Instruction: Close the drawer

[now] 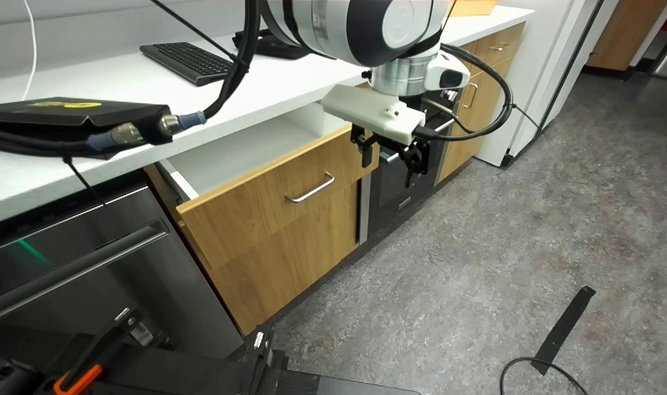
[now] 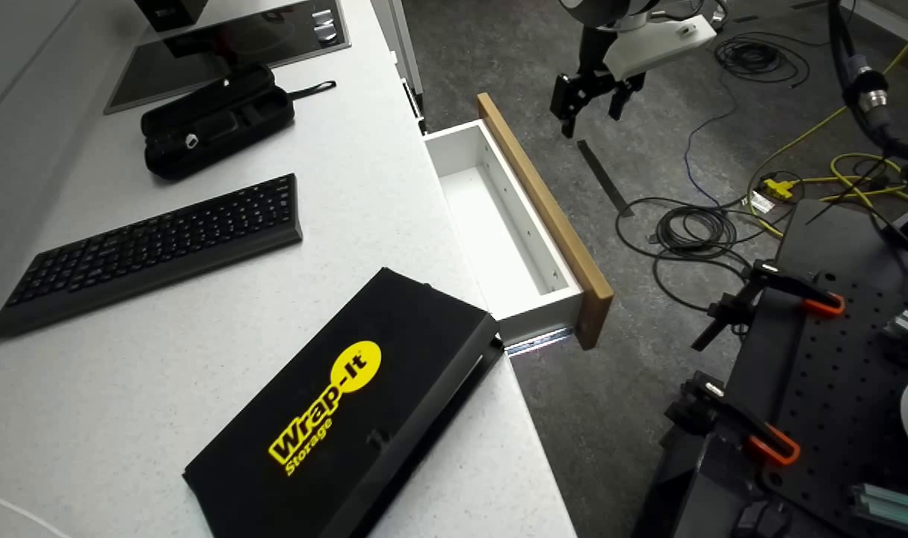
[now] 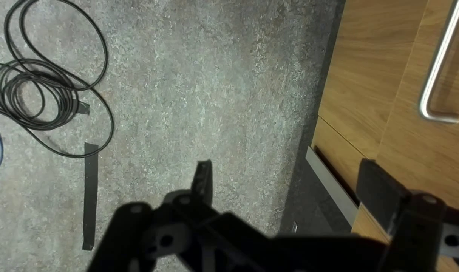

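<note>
Start nearest, in an exterior view, with the black metal mounting plate (image 1: 168,367) and orange-tipped black clamp (image 1: 86,375) — placed there, presumably, to hold the plate fast. Pass the dark steel dishwasher (image 1: 124,280) on the left and reach the wide shallow drawer with light oak front (image 1: 256,211), standing out from under the white countertop (image 1: 91,71), with white inner box (image 2: 498,232) exposed in both exterior views. Credit the silver metal runner (image 2: 539,341) along one side for holding it level, and expect a smooth slide. Skip the slim silver bar handle (image 3: 441,53): meant for pulling, not pushing. Find by the front's far end the black two-fingered gripper (image 2: 592,121), hanging fingers-down on the room side, apart from the wood. Read as spread: in the wrist view, see dark fingers (image 3: 382,194) standing wide apart, pinching nothing, with grey mottled floor (image 3: 252,124) between. Judge the spot as a ready place for shoving the front inward — needing contact, not a grasp. Beware of pushing so near the end; could bind the drawer. Look farther for the black keyboard (image 1: 188,60), lying on the countertop above the drawer's level and so unlikely to hinder.
</note>
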### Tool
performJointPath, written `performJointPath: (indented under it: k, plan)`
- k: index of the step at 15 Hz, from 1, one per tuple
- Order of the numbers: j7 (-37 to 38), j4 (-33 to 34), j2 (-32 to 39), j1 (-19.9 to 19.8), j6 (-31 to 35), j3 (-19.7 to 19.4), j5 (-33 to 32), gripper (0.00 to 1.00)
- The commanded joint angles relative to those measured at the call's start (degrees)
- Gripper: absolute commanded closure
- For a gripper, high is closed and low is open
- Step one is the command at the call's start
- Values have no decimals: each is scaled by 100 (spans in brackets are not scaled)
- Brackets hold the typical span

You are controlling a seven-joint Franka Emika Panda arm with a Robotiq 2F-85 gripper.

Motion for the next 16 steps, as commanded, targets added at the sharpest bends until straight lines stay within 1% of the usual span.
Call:
performJointPath:
  k: [1,6,9,13,16]
  plan:
    - [552,377,572,-56,102,84,-309,0]
    - [1027,817,1210,-33,148,206,-323,0]
    - [1098,1149,1545,-34,87,369,-297,0]
    - [700,1520,1790,-248,-53,842,-184,0]
    - [438,1749,1901,-369,-161,1087,-174,0]
